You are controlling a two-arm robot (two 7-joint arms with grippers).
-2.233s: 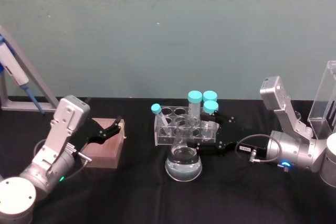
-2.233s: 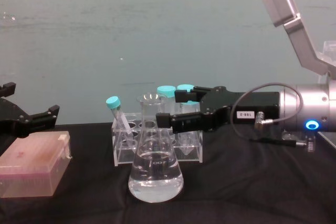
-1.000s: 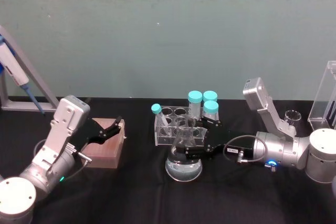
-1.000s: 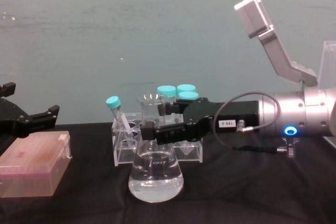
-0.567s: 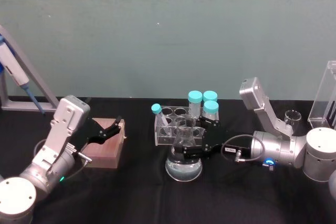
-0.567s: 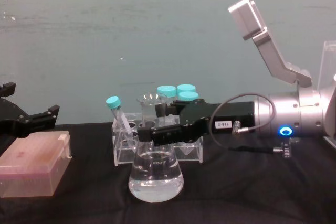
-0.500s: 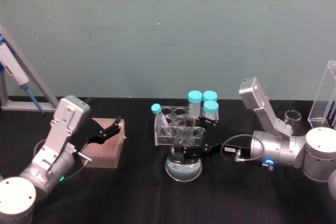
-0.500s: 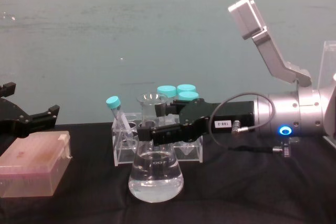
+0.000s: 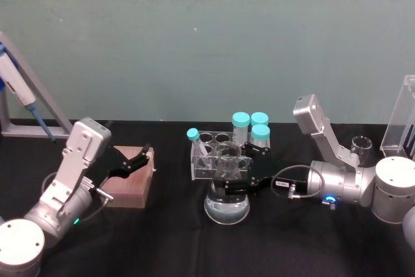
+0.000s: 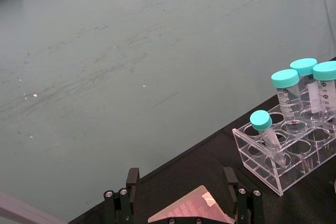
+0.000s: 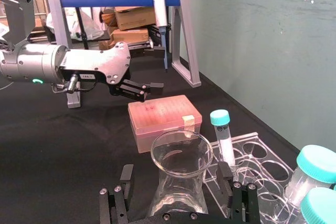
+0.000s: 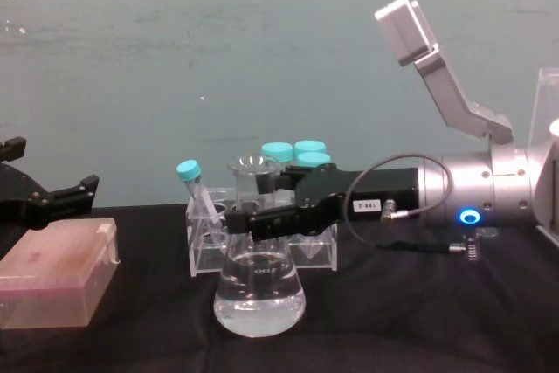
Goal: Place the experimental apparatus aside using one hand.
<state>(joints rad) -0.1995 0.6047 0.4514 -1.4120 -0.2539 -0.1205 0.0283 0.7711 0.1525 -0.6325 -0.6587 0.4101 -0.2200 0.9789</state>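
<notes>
Flask: a clear glass conical flask (image 9: 226, 200) is standing upright on the black-clothed table (image 9: 168, 238), wide rounded base, narrow neck flaring to an open rim, clear liquid filling roughly the lower half.
Right pincer: the matte black right pincer (image 12: 249, 221) is reaching in level from the right, its two fingers sitting on either side of the flask's neck with the jaws spread; I cannot tell whether the pads are touching the glass.
Right wrist: a brushed silver cylinder with a glowing blue ring light (image 12: 470, 216) and a looping grey cable (image 12: 384, 172).
Rack: a clear acrylic tube rack (image 9: 224, 160) is standing just behind the flask, holding plastic tubes with teal screw caps (image 9: 241, 120), one thin tube leaning.
Left pincer: the left pincer (image 9: 133, 160) is hanging spread above a pink translucent box (image 12: 54, 279) at the table's left, well apart from the flask.
Far right: a small glass beaker (image 9: 360, 148) and a tall clear acrylic stand (image 9: 401, 121) are sitting beyond the right arm.
</notes>
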